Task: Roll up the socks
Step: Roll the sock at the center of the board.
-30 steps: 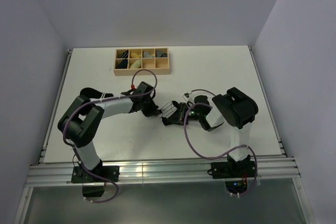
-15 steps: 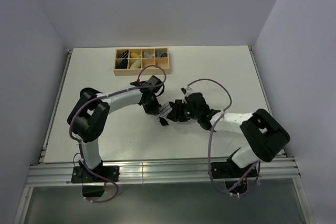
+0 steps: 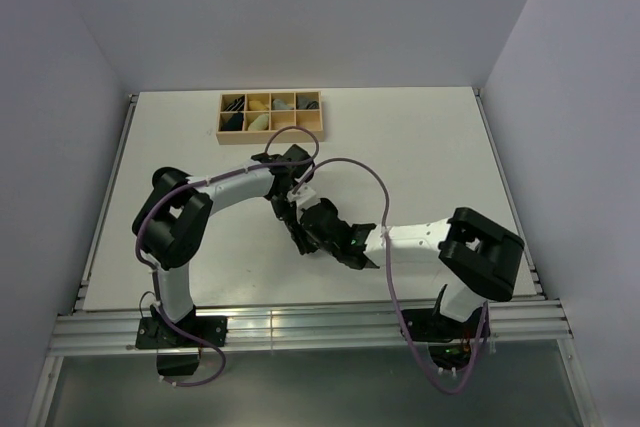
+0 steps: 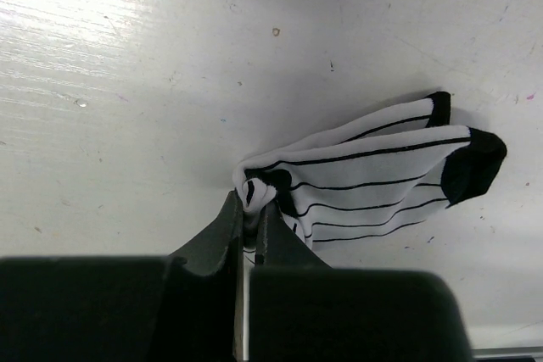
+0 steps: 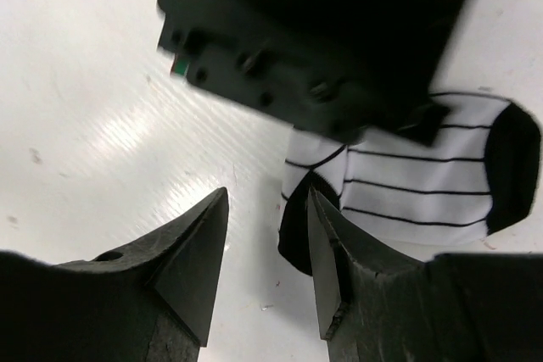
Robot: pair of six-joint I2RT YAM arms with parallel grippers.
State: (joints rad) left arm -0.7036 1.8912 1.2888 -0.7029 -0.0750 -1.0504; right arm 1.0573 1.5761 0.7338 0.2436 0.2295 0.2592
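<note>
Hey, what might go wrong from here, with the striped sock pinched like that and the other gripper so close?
First, the left gripper pinches only the folded edge of the striped sock, so a pull may slip it free and let the fold fall open. Second, the open right gripper sits right beside the left one. Closing or advancing there may bump the left gripper or catch only one layer of the sock.

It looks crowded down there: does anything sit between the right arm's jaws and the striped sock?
Nothing visible does. The right jaws stand open just beside the sock, with only bare table between. The left jaws are shut on the sock's folded edge, crowding it from the far side.
</note>
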